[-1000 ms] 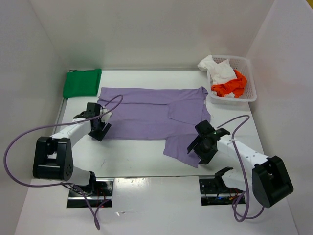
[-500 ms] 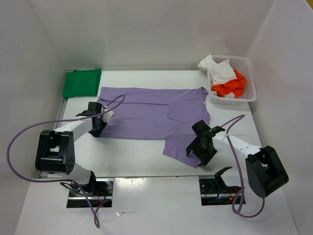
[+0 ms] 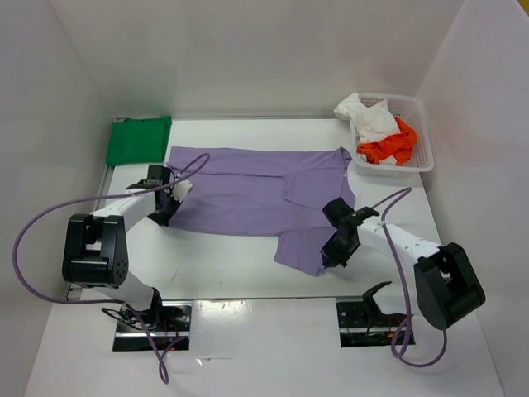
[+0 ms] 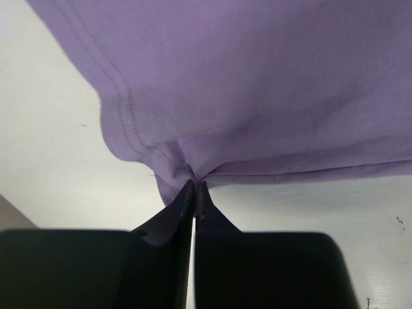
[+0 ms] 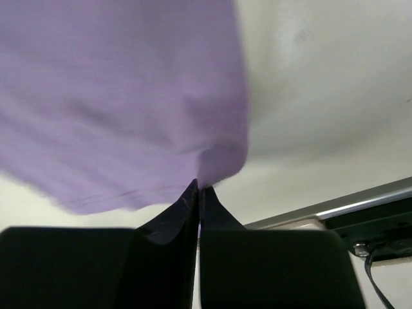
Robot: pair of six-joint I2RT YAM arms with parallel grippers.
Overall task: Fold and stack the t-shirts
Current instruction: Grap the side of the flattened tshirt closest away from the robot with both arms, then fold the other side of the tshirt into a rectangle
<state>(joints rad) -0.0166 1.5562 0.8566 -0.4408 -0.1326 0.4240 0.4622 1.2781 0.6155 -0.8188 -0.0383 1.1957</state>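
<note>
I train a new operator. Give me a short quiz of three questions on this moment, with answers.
1. True or false: the left claw and the right claw are both shut on the lavender t-shirt.
2. Which t-shirts are in the mesh basket? A green, white; B white, orange; C orange, lavender.
3. Fill in: the folded green t-shirt lies at the far ____ corner of the table.
Key: 1 true; 2 B (white t-shirt, orange t-shirt); 3 left.

White links and blocky black joint housings on both arms; behind the left gripper (image 3: 165,213) and right gripper (image 3: 329,256) a purple-grey cable (image 3: 16,263) loops away; fingers (image 4: 164,228) matt black, tapering to thin blade-like tips.
</note>
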